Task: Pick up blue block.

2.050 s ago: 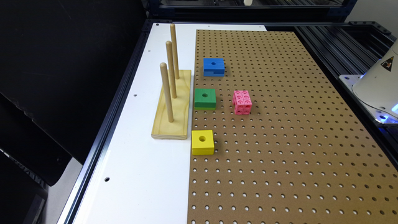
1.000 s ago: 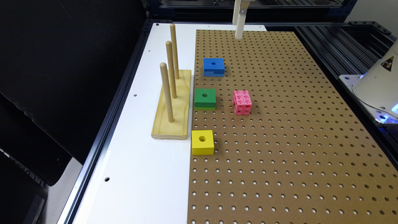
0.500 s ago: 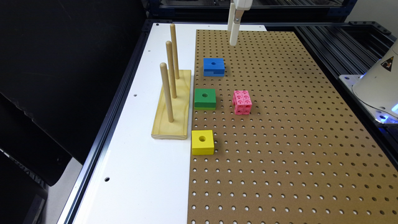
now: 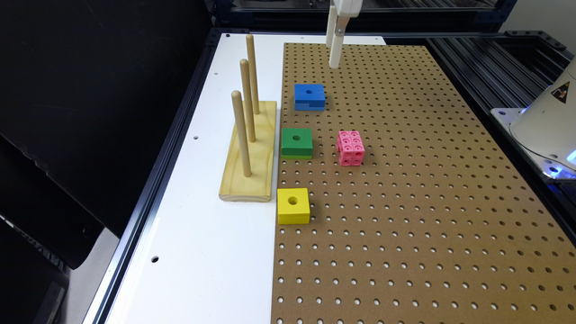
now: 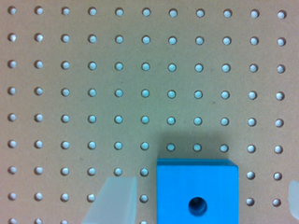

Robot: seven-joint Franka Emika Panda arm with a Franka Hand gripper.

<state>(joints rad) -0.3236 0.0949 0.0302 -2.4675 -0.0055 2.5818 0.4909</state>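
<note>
I see the blue block (image 4: 309, 96) lying flat on the brown pegboard (image 4: 427, 202), far end of a row with the green block (image 4: 297, 142) and the yellow block (image 4: 293, 205), all just beside the wooden peg stand (image 4: 249, 153) on the white table (image 4: 198, 234). Its notched side faces the green block. The pink studded cube (image 4: 350, 147) sits near the green block, toward the exterior view's right. My tool (image 4: 334, 45) hangs above the board beyond the blue block, not touching it. On the wrist view the blue block (image 5: 197, 191) lies between two pale fingertips (image 5: 114, 200) spread wide apart, holding nothing. The only marking I can find is a yellow warning triangle (image 4: 562, 92) on the white base at the exterior view's right; no writing is readable
</note>
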